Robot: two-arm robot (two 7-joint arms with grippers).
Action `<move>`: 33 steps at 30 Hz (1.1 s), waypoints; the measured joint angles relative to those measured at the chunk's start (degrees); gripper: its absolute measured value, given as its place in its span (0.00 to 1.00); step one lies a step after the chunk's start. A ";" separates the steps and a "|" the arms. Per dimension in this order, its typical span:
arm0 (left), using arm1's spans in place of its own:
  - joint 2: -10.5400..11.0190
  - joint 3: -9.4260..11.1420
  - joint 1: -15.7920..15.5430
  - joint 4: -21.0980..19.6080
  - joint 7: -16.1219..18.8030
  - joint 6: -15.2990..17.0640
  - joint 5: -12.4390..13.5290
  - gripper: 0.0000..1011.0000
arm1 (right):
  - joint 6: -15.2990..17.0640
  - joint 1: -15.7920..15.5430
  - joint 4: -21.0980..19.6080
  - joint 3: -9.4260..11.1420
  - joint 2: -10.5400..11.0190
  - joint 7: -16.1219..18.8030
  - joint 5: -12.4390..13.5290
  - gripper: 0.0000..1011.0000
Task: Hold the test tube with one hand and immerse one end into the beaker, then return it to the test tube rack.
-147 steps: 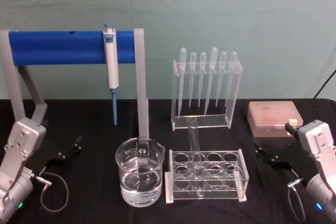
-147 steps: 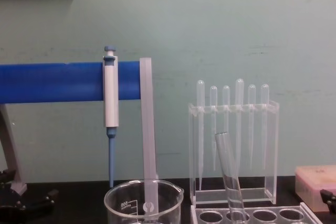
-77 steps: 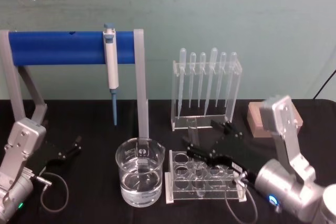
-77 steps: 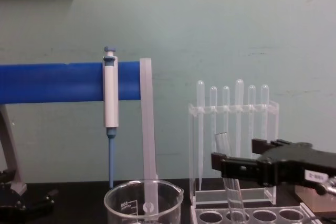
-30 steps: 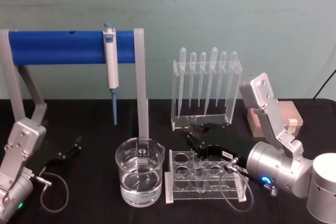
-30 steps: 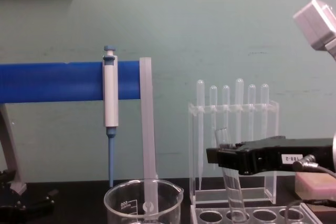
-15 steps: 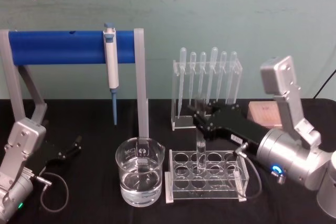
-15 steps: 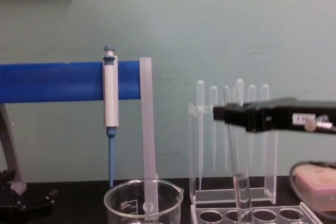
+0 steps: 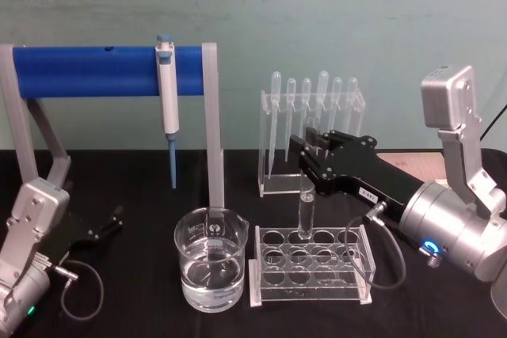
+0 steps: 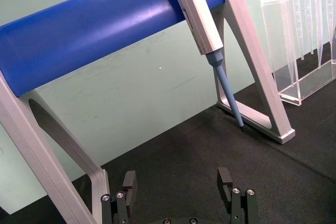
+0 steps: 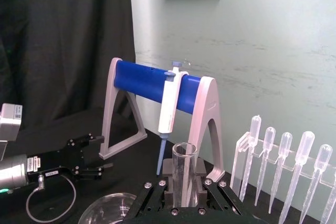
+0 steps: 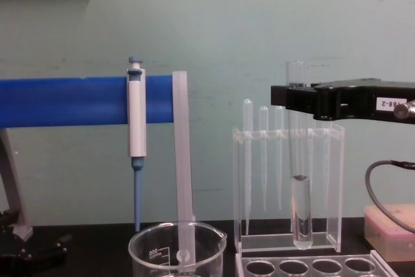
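The test tube (image 12: pixel 300 186) hangs upright above the clear tube rack (image 12: pixel 272 265), its round bottom just over the rack's holes, with a little liquid in its lower part. My right gripper (image 12: pixel 295 99) is shut on the tube near its open rim; the same grip shows in the head view (image 9: pixel 311 150) and the right wrist view (image 11: pixel 184 195). The beaker (image 9: pixel 210 259), partly filled with clear liquid, stands left of the rack. My left gripper (image 9: pixel 107 223) rests open on the table at the far left, nothing between its fingers (image 10: pixel 128 182).
Behind the rack stands a clear holder of plastic pipettes (image 9: pixel 313 128). A blue-and-white pipettor (image 9: pixel 168 100) hangs on the blue bar stand (image 9: pixel 87 71) behind the beaker. A pink box (image 12: pixel 389 228) lies at the right. A black cloth covers the table.
My right gripper has risen with the test tube, lifting its bottom out of the rack to just above it. The left arm has not moved.
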 joint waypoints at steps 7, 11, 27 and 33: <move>0.00 0.00 0.00 0.00 0.00 0.00 0.00 0.99 | -0.12 0.07 -0.14 -0.45 -0.12 0.01 -0.03 0.22; 0.00 0.00 0.00 0.00 0.00 0.00 0.00 0.99 | -0.55 0.08 -0.49 -0.96 -0.34 -0.10 -0.57 0.22; 0.00 0.00 0.00 0.00 0.00 0.00 0.00 0.99 | -1.87 4.03 -0.42 -5.99 -5.04 0.82 -2.81 0.22; 0.00 0.00 0.00 0.00 0.00 0.00 0.00 0.99 | -2.25 5.19 1.75 -7.83 -7.12 0.95 -3.58 0.22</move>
